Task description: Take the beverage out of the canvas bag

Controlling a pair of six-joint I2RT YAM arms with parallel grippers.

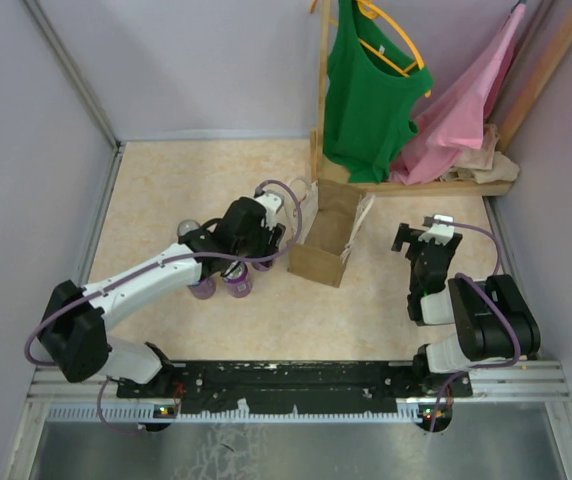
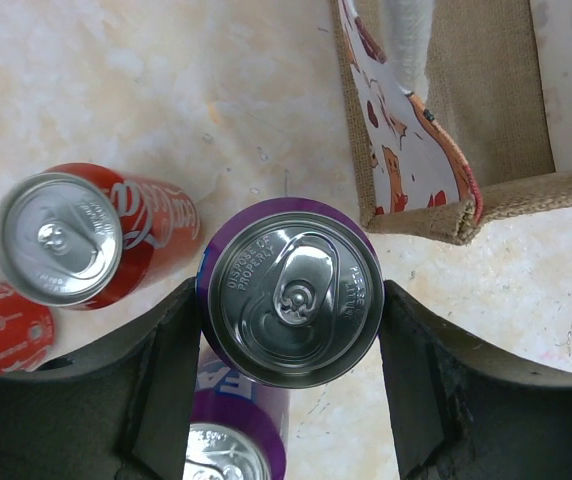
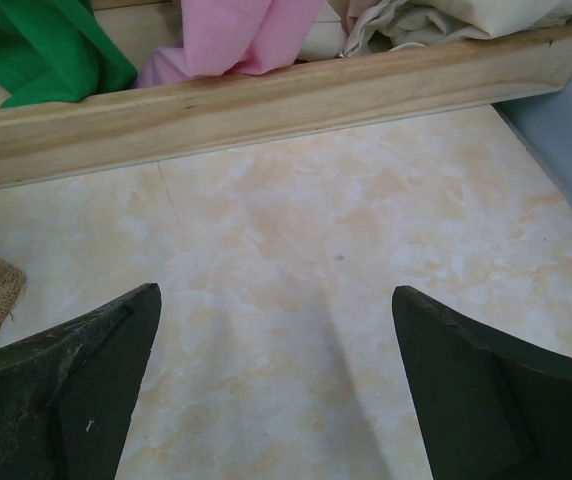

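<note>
Clamping an upright purple can [image 2: 294,292], the left jaws touch both its sides; the canvas bag [image 1: 328,240] stands just right of them. The right jaws gape wide, empty, over the surface [image 3: 296,250].

Left of the canvas bag [image 1: 318,264], cans [image 1: 238,284] crowd; right, bare table [image 1: 381,292].

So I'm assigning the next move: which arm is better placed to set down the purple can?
Left. The left gripper is clamped on the purple can, outside the canvas bag beside a red can. The right gripper is open and empty over the table.
</note>
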